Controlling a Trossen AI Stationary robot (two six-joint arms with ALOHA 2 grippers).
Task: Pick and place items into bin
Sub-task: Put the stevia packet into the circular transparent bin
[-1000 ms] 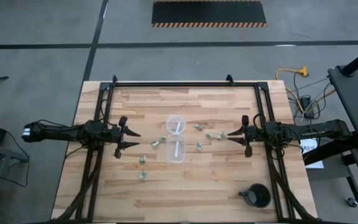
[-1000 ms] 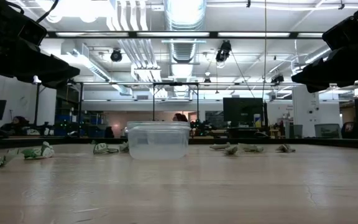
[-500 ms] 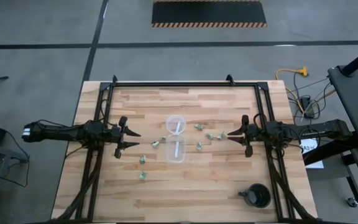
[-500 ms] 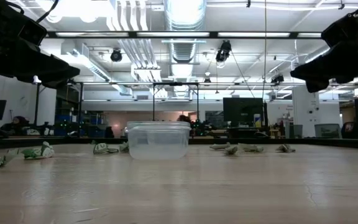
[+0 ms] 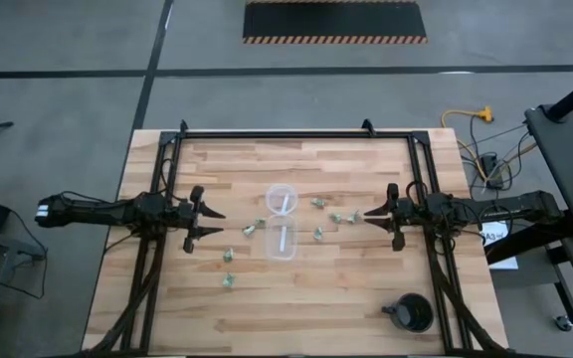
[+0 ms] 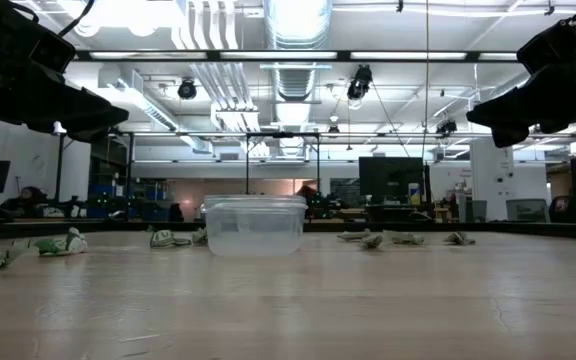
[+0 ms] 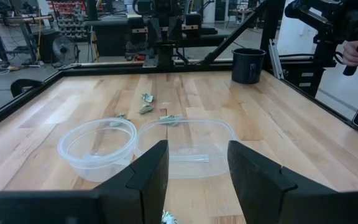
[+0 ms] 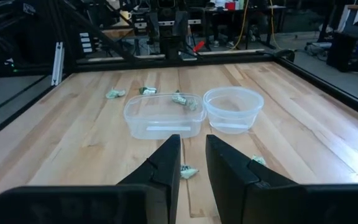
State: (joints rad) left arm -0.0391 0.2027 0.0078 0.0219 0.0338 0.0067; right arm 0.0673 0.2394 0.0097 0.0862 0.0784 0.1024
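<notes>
Nothing has moved: both arms hover beside the bin, fingers parted

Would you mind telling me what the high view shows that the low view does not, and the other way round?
Only the high view shows the round bin beside the rectangular container, the black cup, and the left gripper and right gripper open on either side of the containers. Only the low view shows the room behind and that both arms hang above the table. Both show the rectangular container and scattered items.
</notes>
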